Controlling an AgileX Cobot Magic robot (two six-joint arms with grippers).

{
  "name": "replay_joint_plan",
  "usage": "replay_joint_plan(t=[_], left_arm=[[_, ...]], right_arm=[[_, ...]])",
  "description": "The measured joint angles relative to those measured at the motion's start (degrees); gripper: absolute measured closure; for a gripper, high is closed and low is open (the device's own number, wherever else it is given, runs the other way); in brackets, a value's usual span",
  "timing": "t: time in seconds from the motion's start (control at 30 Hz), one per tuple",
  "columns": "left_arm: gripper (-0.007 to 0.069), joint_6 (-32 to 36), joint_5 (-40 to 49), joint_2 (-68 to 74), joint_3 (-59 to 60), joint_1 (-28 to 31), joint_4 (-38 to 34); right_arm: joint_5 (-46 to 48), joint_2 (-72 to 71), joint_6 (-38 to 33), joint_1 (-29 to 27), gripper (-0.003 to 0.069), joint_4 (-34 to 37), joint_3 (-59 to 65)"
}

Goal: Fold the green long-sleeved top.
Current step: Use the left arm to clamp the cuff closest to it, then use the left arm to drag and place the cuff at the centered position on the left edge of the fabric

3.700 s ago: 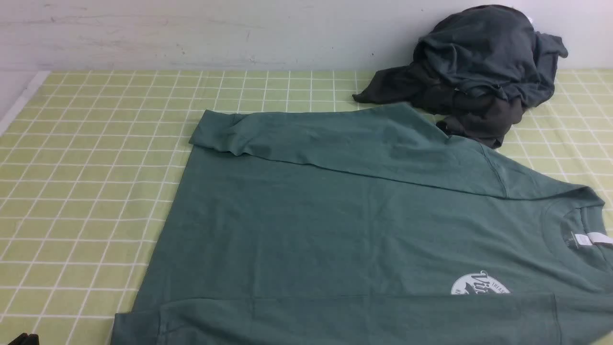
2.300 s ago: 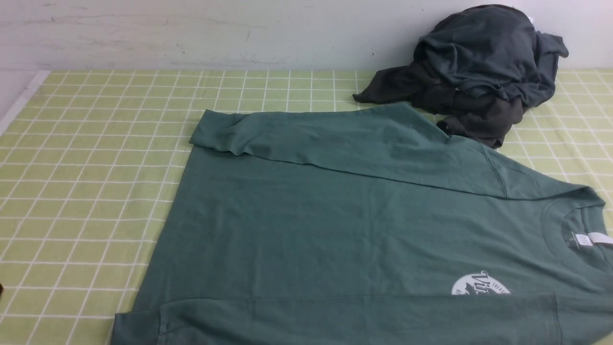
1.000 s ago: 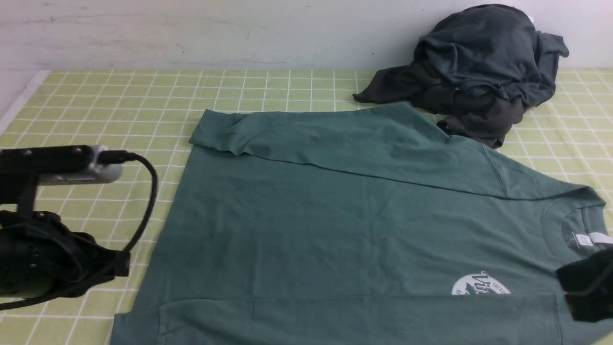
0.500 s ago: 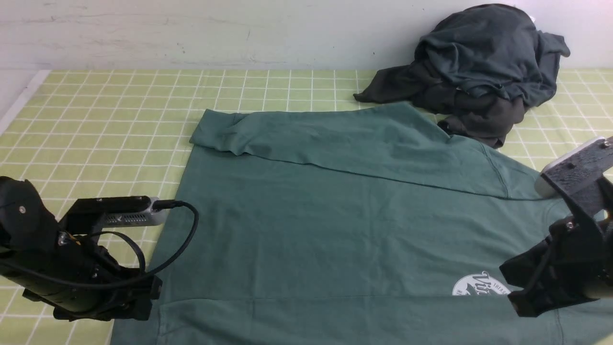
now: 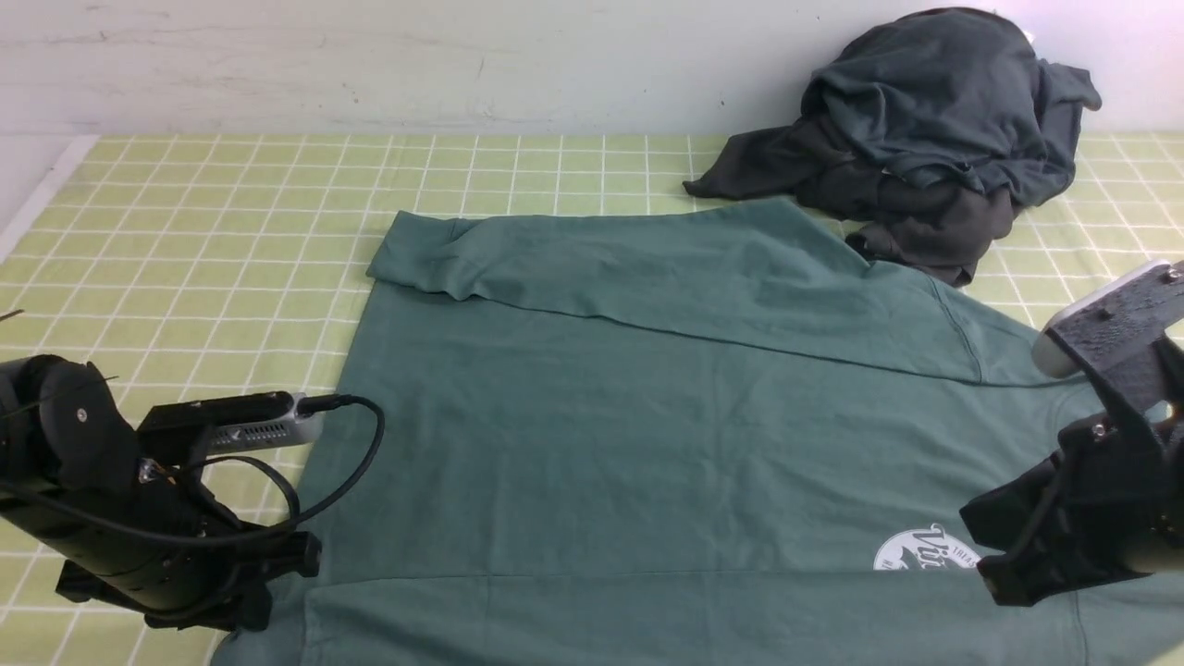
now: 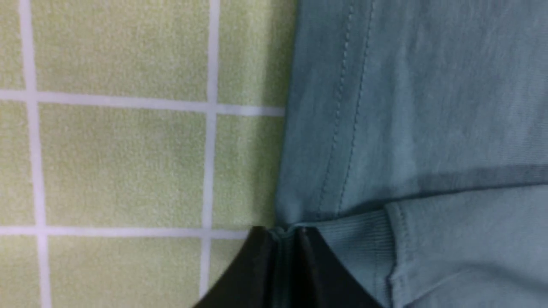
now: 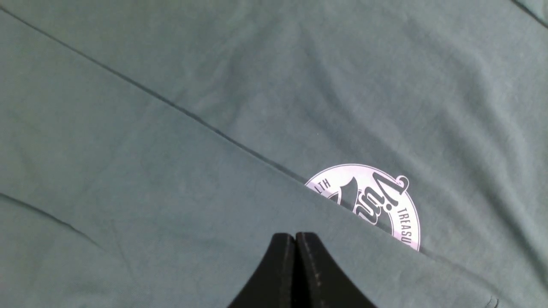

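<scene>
Left claw (image 6: 280, 233): black fingers nearly together, clamped on a thin edge of the teal-green cotton long-sleeved top (image 5: 647, 444). The pinch sits at the end of the ribbed cuff (image 6: 355, 239), where it meets the double-stitched hem (image 6: 342, 128). Just beside the fingertips lies the yellow-green white-gridded cloth of the worktop (image 6: 120, 162). In the front view this is the top's near-left corner, with the left arm's black body low over it.

Right claw (image 7: 295, 235): black fingers pressed together, nothing visible between them. It hangs above the near sleeve (image 7: 171, 205), close to the round white chest logo (image 7: 376, 201). The sleeve's edge covers part of the logo. The tips do not touch the fabric. In the front view the right claw (image 5: 994, 573) is at the near right, beside the logo (image 5: 925, 550).

The top lies flat on the worktop, chest up, neck end toward the robot's right and hem toward its left. The near sleeve (image 5: 647, 615) is folded along the near edge. The far sleeve (image 5: 629, 268) is folded across the far edge, its cuff end at the far left.

A crumpled dark charcoal-grey clothes heap (image 5: 934, 120) sits at the far right against the pale wall (image 5: 370, 55), its lower edge touching the top's far shoulder.
</scene>
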Motion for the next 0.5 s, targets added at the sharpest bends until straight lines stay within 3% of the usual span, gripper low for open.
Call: replay_joint_plan(t=[0.33, 0.5], left_arm=[[0.0587, 4.6, 4.8, -12.8, -7.7, -0.3, -2.8], [0.0587, 8.1, -0.5, -14.1, -12.5, -0.4, -4.3]], right_arm=[[-0.3, 0.0, 0.0, 0.0, 0.0673, 0.0, 0.0], [-0.4, 0.0, 0.0, 0.0, 0.0673, 0.0, 0.0]])
